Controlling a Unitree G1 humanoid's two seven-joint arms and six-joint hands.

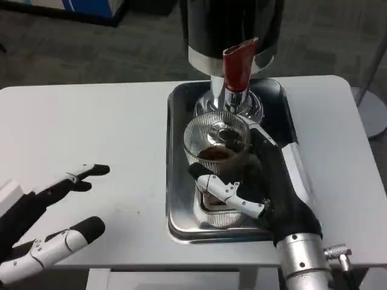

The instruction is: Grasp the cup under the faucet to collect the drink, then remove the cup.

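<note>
Right hand (275, 187) fingers grasp cup (216, 145) under red faucet (237, 65) on tray (175, 175); left hand (42, 226) open above white counter (91, 133).

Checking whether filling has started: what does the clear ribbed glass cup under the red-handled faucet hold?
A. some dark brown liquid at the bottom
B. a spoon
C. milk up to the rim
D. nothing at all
A. The clear ribbed glass cup, gripped by the right hand on the silver metal tray, shows dark brown liquid low inside.

Tray (175, 181): polished metal, mirror-glossy. Cup (216, 140): clear ribbed glass. Faucet (237, 63) lever: glossy red plastic. Table (91, 133): matt white.
</note>
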